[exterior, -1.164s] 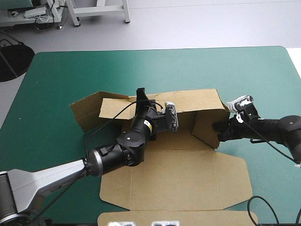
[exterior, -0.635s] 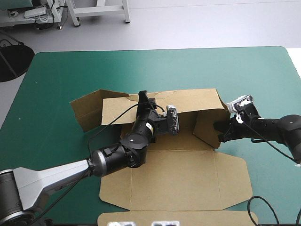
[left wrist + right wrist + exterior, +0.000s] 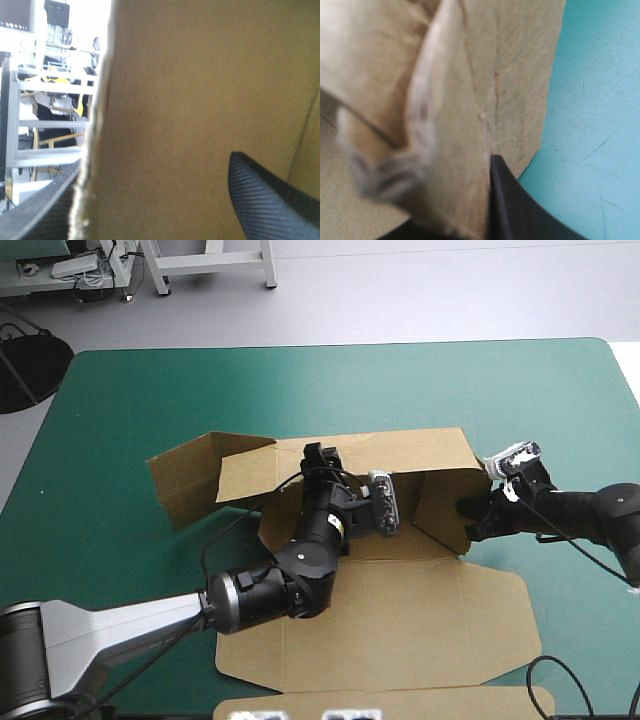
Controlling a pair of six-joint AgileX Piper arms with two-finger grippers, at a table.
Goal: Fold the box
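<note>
Left gripper (image 3: 322, 454) astride box (image 3: 400, 610) wall, right gripper (image 3: 466, 519) clamping it, teal-green cover (image 3: 300, 380)

The surface (image 3: 300, 380) wears a teal-green cover with rounded far corners, evenly lit and free of hard shadows. Beyond its far edge lies a pale grey floor (image 3: 430, 290). The white legs of a metal frame (image 3: 212, 260) stand on that floor, and a dark round disc (image 3: 25, 365) lies off the far left corner. The left wrist view shows a white rack (image 3: 45, 120) in bright light.
</note>
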